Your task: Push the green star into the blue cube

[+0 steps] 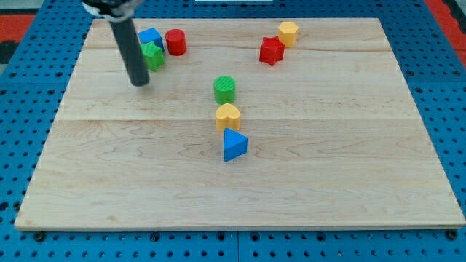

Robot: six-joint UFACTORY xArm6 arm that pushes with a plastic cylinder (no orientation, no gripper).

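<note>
red cylinder (pixel 175 41) close beside blue cube (pixel 150 37), green star (pixel 153 55)

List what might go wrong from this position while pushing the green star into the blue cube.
1. The red cylinder sits right beside the blue cube; a hard push on the green star could knock it too.
2. My tip is below-left of the star, and the rod hides part of it, so an off-centre shove could slide it past the cube.
</note>
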